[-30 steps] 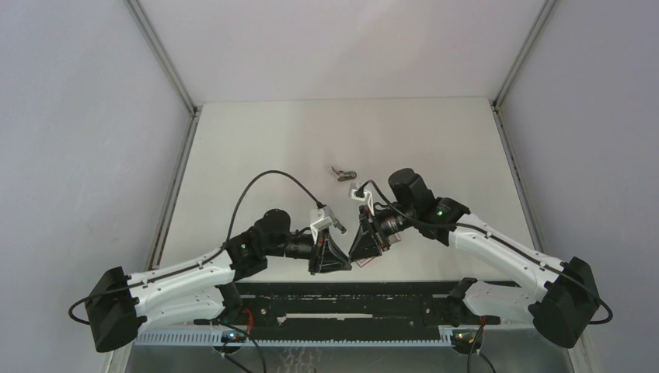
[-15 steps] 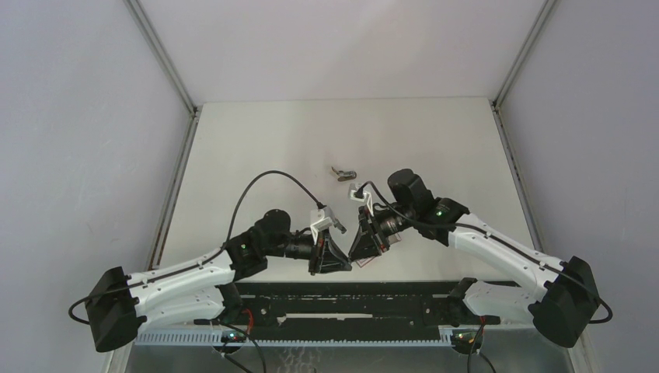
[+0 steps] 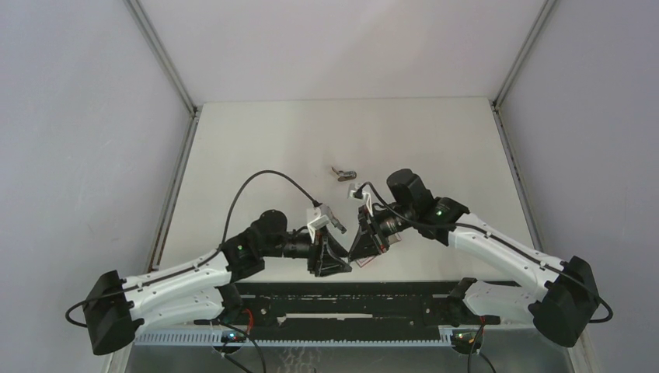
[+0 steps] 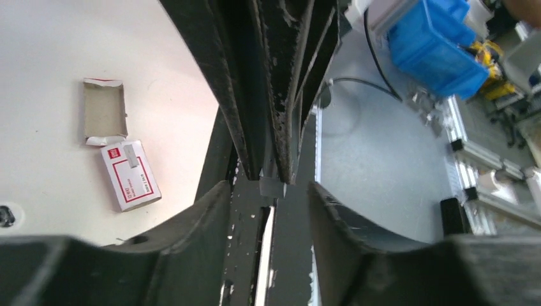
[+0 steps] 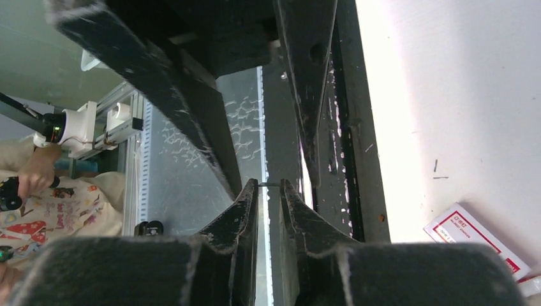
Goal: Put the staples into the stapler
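Note:
My right gripper [image 5: 268,184] is shut on a thin silvery-grey strip of staples [image 4: 274,187], pinched at its fingertips. My left gripper [image 4: 268,191] is open, its fingers spread wide on either side of the right gripper's tips and the staples. In the top view the two grippers, left [image 3: 344,264] and right [image 3: 356,258], meet tip to tip above the table's near edge. The small dark grey and silver stapler [image 3: 343,172] lies on the table beyond them, apart from both. The pale open tray [image 4: 103,111] lies on the table and looks empty.
A white box with a red label [image 4: 129,175] lies beside the tray; it also shows in the right wrist view [image 5: 475,242]. The black rail [image 3: 350,299] at the table's near edge runs right under the grippers. A blue bin [image 4: 434,38] stands off the table.
The left arm has shifted slightly to the left. The right gripper still holds the staples in the same place.

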